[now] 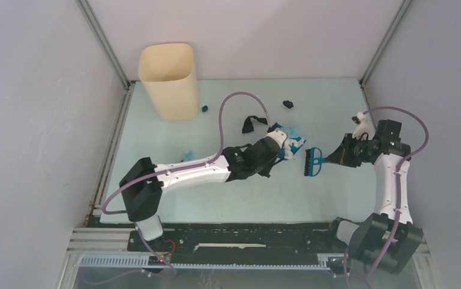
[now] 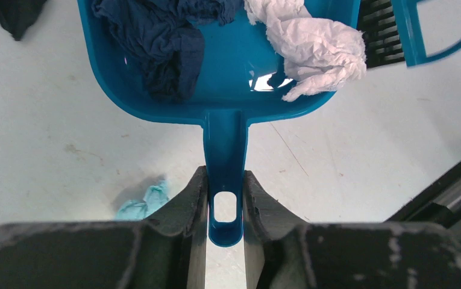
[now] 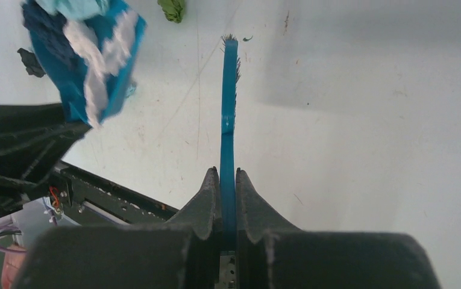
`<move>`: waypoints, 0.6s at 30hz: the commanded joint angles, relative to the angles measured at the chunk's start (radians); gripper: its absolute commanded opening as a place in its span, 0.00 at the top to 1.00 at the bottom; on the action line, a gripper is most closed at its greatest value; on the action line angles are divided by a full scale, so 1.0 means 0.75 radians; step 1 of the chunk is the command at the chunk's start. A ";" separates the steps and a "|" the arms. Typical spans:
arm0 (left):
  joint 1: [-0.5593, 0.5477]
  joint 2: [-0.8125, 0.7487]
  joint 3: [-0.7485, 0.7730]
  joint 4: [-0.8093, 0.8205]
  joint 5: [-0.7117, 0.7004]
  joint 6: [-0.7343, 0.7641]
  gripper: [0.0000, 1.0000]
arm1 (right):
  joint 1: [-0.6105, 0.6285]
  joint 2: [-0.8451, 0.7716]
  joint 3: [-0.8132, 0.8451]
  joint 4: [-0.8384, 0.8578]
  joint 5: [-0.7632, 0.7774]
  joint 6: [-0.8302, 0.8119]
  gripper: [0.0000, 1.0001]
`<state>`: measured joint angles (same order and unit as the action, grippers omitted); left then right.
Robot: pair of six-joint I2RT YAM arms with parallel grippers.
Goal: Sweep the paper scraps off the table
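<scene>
My left gripper (image 1: 278,148) is shut on the handle of the blue dustpan (image 2: 228,72), which holds a dark blue scrap (image 2: 167,42) and white crumpled paper (image 2: 315,48). My right gripper (image 1: 336,158) is shut on the blue hand brush (image 1: 312,162), just right of the pan; the right wrist view shows the brush (image 3: 228,108) edge-on. On the table (image 1: 336,108) lie black scraps (image 1: 288,104) (image 1: 250,123), a dark blue one (image 1: 204,109) and a light blue one (image 1: 187,155). A green scrap (image 3: 172,9) lies beyond the brush tip.
A beige bin (image 1: 169,81) stands at the back left of the table. Grey walls and metal frame posts close in both sides. The black rail (image 1: 240,232) with both arm bases runs along the near edge.
</scene>
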<state>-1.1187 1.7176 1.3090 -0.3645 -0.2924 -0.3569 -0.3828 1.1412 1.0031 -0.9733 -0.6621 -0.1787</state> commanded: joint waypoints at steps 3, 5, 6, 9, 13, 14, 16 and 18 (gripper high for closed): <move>0.115 -0.050 0.129 -0.104 -0.030 0.046 1.00 | -0.022 0.048 -0.071 0.125 -0.127 -0.036 1.00; 0.152 -0.046 0.174 -0.150 -0.020 0.051 1.00 | -0.025 0.057 -0.079 0.149 -0.146 -0.017 1.00; 0.169 -0.041 0.198 -0.180 -0.015 0.058 1.00 | -0.025 0.065 -0.080 0.155 -0.162 -0.017 1.00; 0.221 -0.024 0.290 -0.253 -0.019 0.080 1.00 | -0.027 0.090 -0.080 0.175 -0.176 -0.017 1.00; 0.301 0.002 0.384 -0.313 0.009 0.080 1.00 | -0.027 0.113 -0.078 0.189 -0.159 -0.024 1.00; 0.318 0.010 0.410 -0.331 0.012 0.088 1.00 | -0.026 0.115 -0.076 0.188 -0.157 -0.026 1.00; 0.353 0.026 0.463 -0.364 0.010 0.115 1.00 | -0.025 0.117 -0.076 0.188 -0.151 -0.028 1.00; 0.398 0.038 0.497 -0.384 0.006 0.130 1.00 | -0.019 0.117 -0.076 0.191 -0.127 -0.030 1.00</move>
<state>-0.8726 1.7275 1.6051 -0.5995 -0.2840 -0.3042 -0.3985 1.2312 0.9390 -0.8642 -0.7605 -0.1810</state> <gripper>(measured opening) 0.242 0.074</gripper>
